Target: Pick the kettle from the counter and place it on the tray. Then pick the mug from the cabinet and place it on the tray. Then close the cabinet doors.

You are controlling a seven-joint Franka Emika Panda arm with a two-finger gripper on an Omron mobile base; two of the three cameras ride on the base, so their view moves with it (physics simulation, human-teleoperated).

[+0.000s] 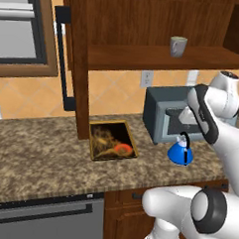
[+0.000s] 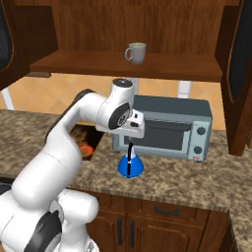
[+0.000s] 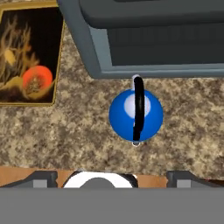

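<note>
The blue kettle [image 1: 180, 153] [image 2: 130, 166] [image 3: 135, 114] stands on the granite counter [image 1: 40, 152] in front of a grey toaster oven. My gripper [image 2: 132, 134] [image 3: 113, 177] hovers directly above it, open, with its fingers spread wide and nothing between them. The tray [image 1: 113, 140] [image 3: 28, 57] lies on the counter to the kettle's left, with nothing on it. Up on the cabinet shelf [image 1: 144, 57] stands the grey mug [image 1: 178, 46] [image 2: 136, 52]. Both cabinet doors [image 1: 75, 54] [image 2: 238, 69] are swung open.
The toaster oven [image 1: 163, 119] [image 2: 167, 128] sits right behind the kettle, under the shelf. The open left door's edge and black bar handle [image 1: 62, 59] hang just above the tray's far end. A dishwasher front [image 1: 46, 219] lies below the counter edge.
</note>
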